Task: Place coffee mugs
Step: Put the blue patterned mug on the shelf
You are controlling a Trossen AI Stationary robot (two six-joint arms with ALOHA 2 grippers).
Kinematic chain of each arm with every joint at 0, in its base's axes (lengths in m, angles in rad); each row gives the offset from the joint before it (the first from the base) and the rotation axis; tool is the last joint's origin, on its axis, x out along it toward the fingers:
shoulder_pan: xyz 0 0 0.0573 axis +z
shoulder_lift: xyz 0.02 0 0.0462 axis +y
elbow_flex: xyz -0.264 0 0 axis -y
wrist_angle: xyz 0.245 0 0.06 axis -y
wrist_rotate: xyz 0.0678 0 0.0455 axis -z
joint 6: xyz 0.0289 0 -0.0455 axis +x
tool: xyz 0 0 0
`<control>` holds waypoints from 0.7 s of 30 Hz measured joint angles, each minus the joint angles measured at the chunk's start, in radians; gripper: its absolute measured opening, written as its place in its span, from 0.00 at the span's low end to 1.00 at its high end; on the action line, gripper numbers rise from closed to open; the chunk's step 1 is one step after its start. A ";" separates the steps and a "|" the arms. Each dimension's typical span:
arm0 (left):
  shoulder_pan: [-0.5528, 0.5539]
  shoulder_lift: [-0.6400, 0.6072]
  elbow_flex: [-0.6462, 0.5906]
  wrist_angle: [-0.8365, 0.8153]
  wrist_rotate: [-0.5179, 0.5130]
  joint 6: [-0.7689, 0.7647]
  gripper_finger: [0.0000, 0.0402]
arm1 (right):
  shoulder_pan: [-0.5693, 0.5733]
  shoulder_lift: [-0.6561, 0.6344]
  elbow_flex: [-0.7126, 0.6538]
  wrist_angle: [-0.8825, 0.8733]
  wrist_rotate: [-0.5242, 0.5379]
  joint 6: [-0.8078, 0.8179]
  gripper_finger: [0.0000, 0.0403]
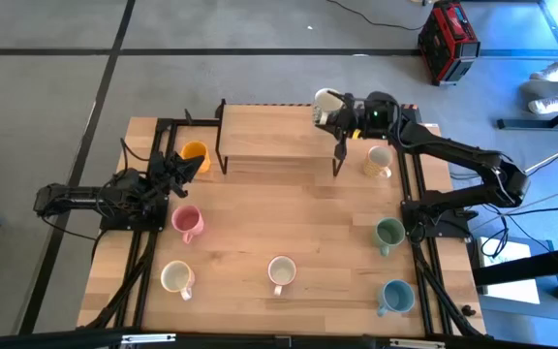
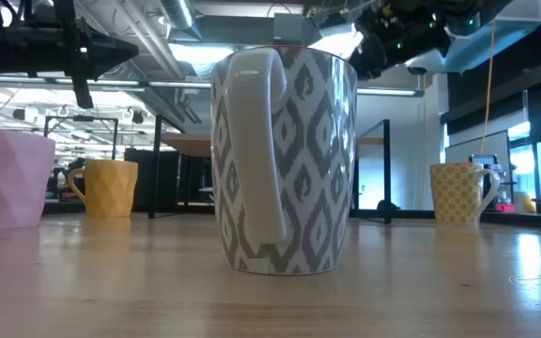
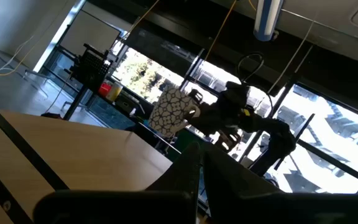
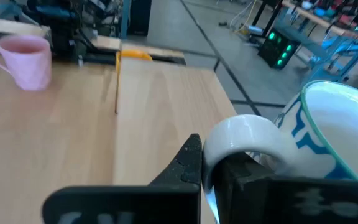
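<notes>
My right gripper [image 1: 335,114] is shut on a white mug with blue markings [image 1: 326,99] above the far right corner of the wooden shelf [image 1: 269,136]. The left wrist view shows that mug [image 3: 171,109] in the air. On the table stand an orange-yellow mug [image 1: 195,152], a pink mug [image 1: 187,222], a cream mug [image 1: 177,278], a grey-patterned white mug [image 1: 281,271], a yellow-checked mug [image 1: 380,160], a green mug [image 1: 389,233] and a light blue mug [image 1: 395,296]. My left gripper [image 1: 184,167] waits shut beside the orange-yellow mug. My right gripper pinches the mug's white handle loop [image 4: 244,129] between its two fingers [image 4: 191,163]. The fingers reach in nearly level from the table's right side. The mug is lifted clear, above the shelf's far right corner, its rim [image 4: 328,93] beyond the fingers.
The shelf stands on dark legs [image 1: 338,160] at the table's far middle. Black frames [image 1: 417,184] run along both table sides. A red case [image 1: 448,39] sits on the floor beyond the table. Bare wood lies between the pink and green mugs.
</notes>
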 joint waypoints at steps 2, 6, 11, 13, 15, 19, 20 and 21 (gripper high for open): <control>0.000 0.000 0.000 0.000 0.000 0.000 0.03 | -0.038 0.016 0.000 -0.002 -0.044 -0.020 0.00; 0.000 0.000 0.000 0.000 0.000 0.000 0.03 | -0.088 0.065 -0.001 0.000 -0.113 -0.049 0.00; 0.000 0.000 0.000 0.000 0.000 0.000 0.03 | -0.118 0.110 -0.001 0.018 -0.165 -0.121 0.00; 0.000 0.000 0.000 0.000 0.000 0.000 0.03 | -0.125 0.126 -0.001 0.016 -0.171 -0.137 0.00; 0.000 0.000 0.000 0.000 0.000 0.000 0.03 | -0.137 0.134 -0.001 0.011 -0.178 -0.150 0.00; 0.000 0.000 0.000 -0.001 0.000 -0.001 0.03 | -0.173 0.135 -0.001 0.018 -0.218 -0.156 0.00; 0.000 0.000 0.000 -0.004 0.000 -0.001 0.03 | -0.180 0.135 -0.001 0.015 -0.229 -0.156 0.00; 0.000 0.000 0.000 -0.008 0.000 -0.001 0.03 | -0.187 0.135 -0.001 0.013 -0.232 -0.156 0.00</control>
